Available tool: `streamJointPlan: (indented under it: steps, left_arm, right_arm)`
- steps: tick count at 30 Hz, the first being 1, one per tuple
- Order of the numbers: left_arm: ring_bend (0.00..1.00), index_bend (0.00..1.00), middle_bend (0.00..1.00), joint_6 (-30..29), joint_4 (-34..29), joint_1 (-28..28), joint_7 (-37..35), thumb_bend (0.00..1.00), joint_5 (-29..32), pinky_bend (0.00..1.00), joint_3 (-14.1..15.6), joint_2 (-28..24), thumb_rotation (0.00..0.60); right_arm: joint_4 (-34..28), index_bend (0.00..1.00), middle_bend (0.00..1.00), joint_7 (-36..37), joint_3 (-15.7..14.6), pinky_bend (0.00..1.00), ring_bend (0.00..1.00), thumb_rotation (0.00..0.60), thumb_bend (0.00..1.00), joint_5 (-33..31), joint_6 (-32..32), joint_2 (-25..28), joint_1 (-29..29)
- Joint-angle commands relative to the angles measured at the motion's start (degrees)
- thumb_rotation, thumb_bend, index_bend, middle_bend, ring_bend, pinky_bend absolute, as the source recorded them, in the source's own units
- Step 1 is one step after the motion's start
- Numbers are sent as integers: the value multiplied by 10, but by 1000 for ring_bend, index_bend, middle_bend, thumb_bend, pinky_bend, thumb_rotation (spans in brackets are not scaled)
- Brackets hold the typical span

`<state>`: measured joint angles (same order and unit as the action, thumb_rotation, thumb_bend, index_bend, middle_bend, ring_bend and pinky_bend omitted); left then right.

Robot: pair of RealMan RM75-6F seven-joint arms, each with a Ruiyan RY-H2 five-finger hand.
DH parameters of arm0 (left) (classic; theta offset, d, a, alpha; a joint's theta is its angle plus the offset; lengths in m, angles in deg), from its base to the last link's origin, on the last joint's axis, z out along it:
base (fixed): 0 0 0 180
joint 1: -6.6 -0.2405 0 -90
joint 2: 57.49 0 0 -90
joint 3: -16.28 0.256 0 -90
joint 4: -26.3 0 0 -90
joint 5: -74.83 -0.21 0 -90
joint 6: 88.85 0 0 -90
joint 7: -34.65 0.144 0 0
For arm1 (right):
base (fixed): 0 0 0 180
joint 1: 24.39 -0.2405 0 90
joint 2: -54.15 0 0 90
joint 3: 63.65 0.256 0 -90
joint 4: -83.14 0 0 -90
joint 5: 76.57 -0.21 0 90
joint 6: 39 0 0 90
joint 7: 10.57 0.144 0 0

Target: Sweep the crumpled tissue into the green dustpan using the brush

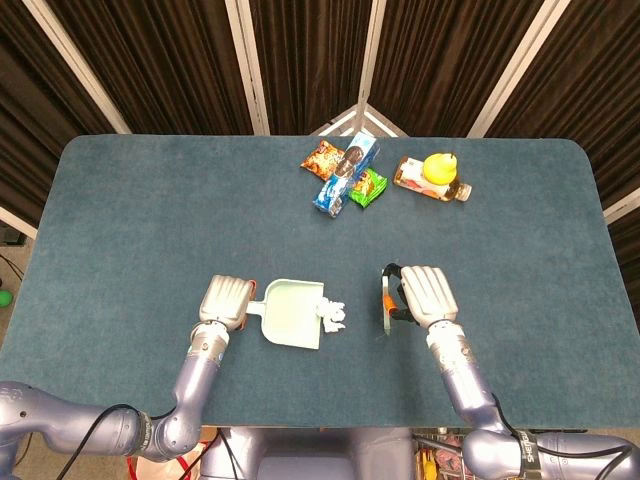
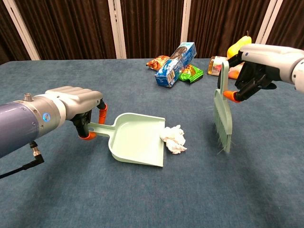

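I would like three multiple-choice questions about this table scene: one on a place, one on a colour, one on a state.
1. Where is the crumpled tissue?
A. at the open edge of the dustpan
B. beside the snack packets
C. under the brush

2. What colour is the dustpan?
A. red
B. pale green
C. black

3. How is the brush held?
A. lying flat on the table
B. bristles upward
C. upright, bristles down, in the right hand

Answers: 1 A, the tissue touches the pan's front edge. 2 B, its surface is light green. 3 C, the right hand grips its handle and the bristles point at the table.
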<state>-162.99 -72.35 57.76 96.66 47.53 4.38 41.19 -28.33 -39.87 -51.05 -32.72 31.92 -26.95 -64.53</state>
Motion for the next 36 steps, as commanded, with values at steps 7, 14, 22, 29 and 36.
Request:
streamJointPlan:
  steps: [7, 14, 22, 29, 36]
  left_arm:
    - [1000, 603, 1000, -10, -8, 9, 4, 546, 12, 984, -2, 4, 600]
    - [1000, 605, 1000, -13, -6, 11, 5, 546, 20, 984, 4, 7, 600]
    - [1000, 605, 1000, -17, -5, 15, 4, 547, 24, 984, 4, 10, 600]
    - [1000, 605, 1000, -19, 1, 18, 5, 547, 28, 984, 6, 17, 600]
    - [1000, 605, 1000, -18, 8, 19, 5, 547, 30, 984, 9, 22, 600]
  right_arm:
    - [-3, 962, 956, -15, -9, 911, 998, 600, 491, 1, 9, -42, -6]
    - [2, 962, 956, -24, 1, 911, 998, 600, 493, -15, 12, -80, -16]
    - [-13, 963, 956, -18, 34, 911, 998, 600, 494, -41, 10, -109, -33]
    - [-37, 963, 956, -14, 66, 911, 998, 600, 503, -77, 3, -124, -53]
    - [-70, 962, 956, -16, 102, 911, 998, 600, 502, -110, 13, -126, -75]
